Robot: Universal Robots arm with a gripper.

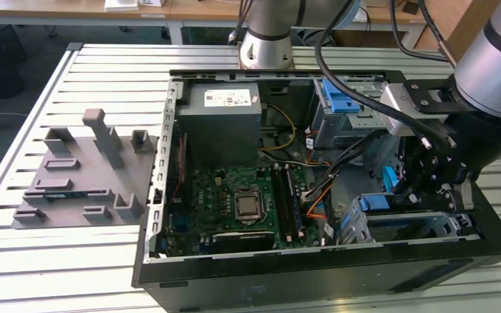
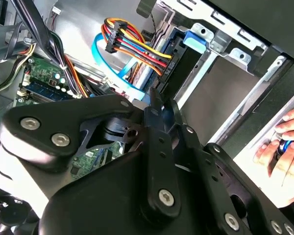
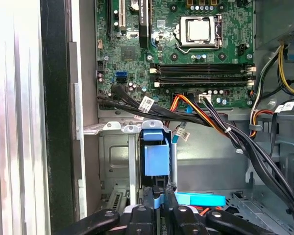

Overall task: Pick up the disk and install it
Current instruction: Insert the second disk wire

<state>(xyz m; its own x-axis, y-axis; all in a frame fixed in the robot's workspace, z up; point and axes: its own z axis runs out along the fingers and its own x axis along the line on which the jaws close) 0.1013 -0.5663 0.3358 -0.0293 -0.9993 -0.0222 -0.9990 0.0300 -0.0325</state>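
Gripper [image 3: 159,198] closed narrowly on the blue carrier edge of the disk [image 3: 154,159], held on edge in the computer case's [image 1: 320,277] drive cage [image 3: 112,161], aligned for seating.

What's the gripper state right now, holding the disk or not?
Gripper: down in the drive bay of the computer case, jaws closed around the blue carrier edge of the disk.

Exterior view high above the open computer case [image 1: 320,274]; both wrist views close inside, sharing its motherboard [image 3: 176,54].
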